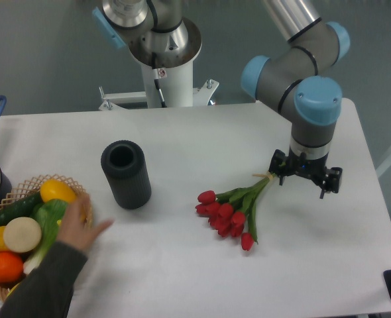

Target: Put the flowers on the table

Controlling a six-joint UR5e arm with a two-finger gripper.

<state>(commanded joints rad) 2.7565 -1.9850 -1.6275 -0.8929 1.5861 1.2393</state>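
the flowers (230, 212) lie flat on the table (182, 146), buds toward the black cylinder (126, 173) and stem ends just beside the gripper (305, 179), whose jaws stand spread and hold nothing. judged complete or nearly so; the sound way to finish is a straight lift clear of the stems, with no sideways drag. a person's hand (81, 225) is at the basket (83, 248), well apart from the arm.

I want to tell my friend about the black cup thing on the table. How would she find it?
Start at the big white table and look at its left half. Between the basket of fruit and vegetables on the left and the red flowers in the middle stands the dark cylinder, upright with its round mouth open. It is the only black, tube-shaped thing there.
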